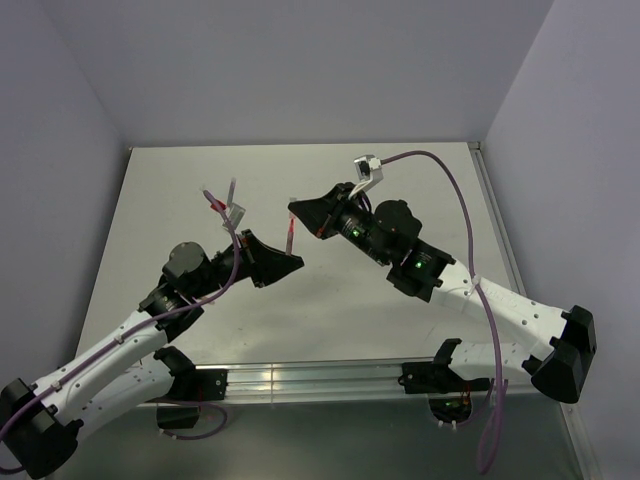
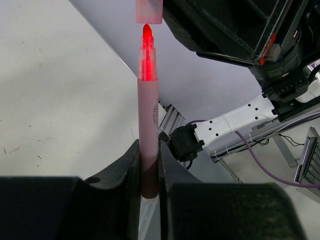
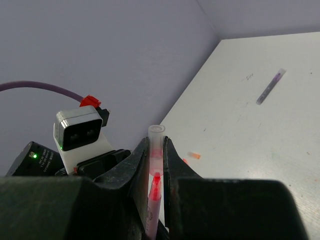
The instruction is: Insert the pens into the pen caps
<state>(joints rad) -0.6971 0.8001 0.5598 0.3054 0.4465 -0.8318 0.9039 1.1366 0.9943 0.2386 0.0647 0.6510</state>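
My left gripper (image 1: 290, 262) (image 2: 149, 147) is shut on a pale pink pen (image 2: 148, 115) and holds it above the table with its red tip (image 2: 147, 37) pointing away. My right gripper (image 1: 297, 211) (image 3: 156, 145) is shut on a pale pinkish pen cap (image 3: 156, 132) (image 2: 149, 11). The red tip (image 3: 156, 182) sits right at the cap's open mouth, in line with it, barely entering. In the top view the pen (image 1: 289, 238) spans the gap between the two grippers. A greyish pen (image 1: 231, 191) (image 3: 270, 86) lies on the table at the back left.
A small orange-ended piece (image 3: 194, 155) lies on the white table (image 1: 400, 180) beyond the right fingers. Grey walls close in the back and both sides. A metal rail (image 1: 320, 380) runs along the near edge between the arm bases.
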